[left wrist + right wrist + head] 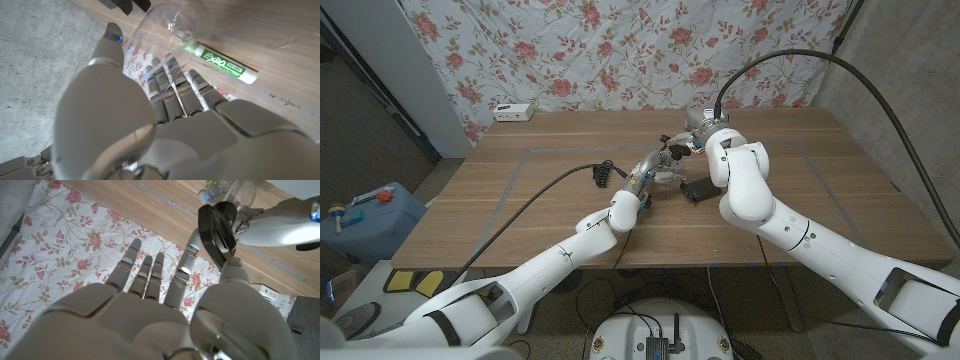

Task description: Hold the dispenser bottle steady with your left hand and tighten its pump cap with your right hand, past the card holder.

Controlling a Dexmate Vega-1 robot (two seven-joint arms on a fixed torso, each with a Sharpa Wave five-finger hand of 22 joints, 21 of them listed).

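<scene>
Head view: left hand (650,172) and right hand (705,135) are meeting at mid-worktop (520,200); a dark card holder (696,190) is lying just near of them.

Left wrist view: left hand's fingers (170,95) are wrapping the clear dispenser bottle (165,27), beside a green marker (225,63).

Right wrist view: right hand (165,300) is pinching the black pump cap (216,227), other fingers spread.

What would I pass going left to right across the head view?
Blue box on the floor → white power strip → left hand → black card holder.
</scene>
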